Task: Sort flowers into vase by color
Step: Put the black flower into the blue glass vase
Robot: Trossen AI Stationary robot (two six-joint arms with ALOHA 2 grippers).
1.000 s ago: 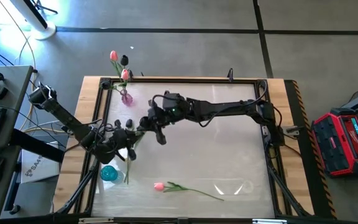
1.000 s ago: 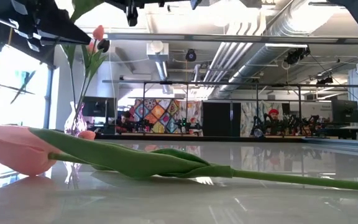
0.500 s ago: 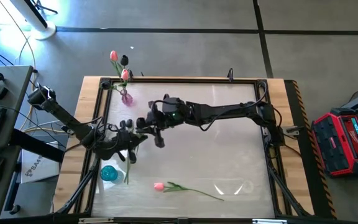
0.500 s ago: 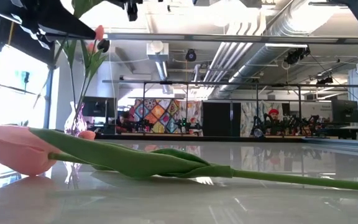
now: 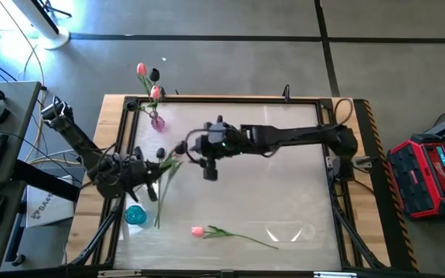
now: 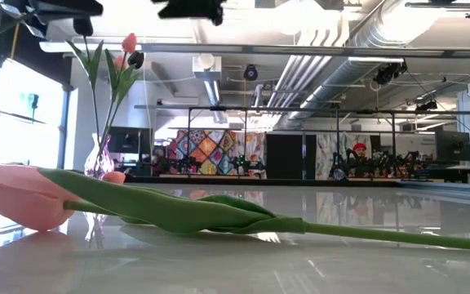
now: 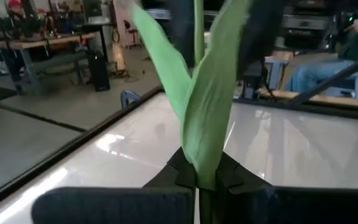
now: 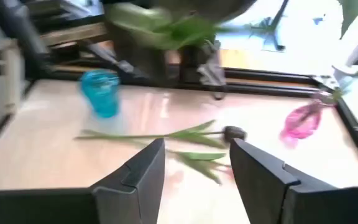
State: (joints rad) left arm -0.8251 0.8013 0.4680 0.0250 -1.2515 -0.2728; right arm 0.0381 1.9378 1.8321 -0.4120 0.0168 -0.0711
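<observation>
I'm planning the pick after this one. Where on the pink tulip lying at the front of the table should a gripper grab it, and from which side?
Grip the pink tulip on its thin bare stem, past the leaves and away from the head, coming straight down from above. It lies flat on the table with open space around it, so fingers can straddle the stem crosswise without crushing the bloom.

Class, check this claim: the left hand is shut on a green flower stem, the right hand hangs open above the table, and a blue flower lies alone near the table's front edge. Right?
Not quite. The flower lying alone near the front edge is pink, not blue, as the high view shows. The rest stands: the left hand is shut on a green stem, and the right hand hangs open above the table.
</observation>
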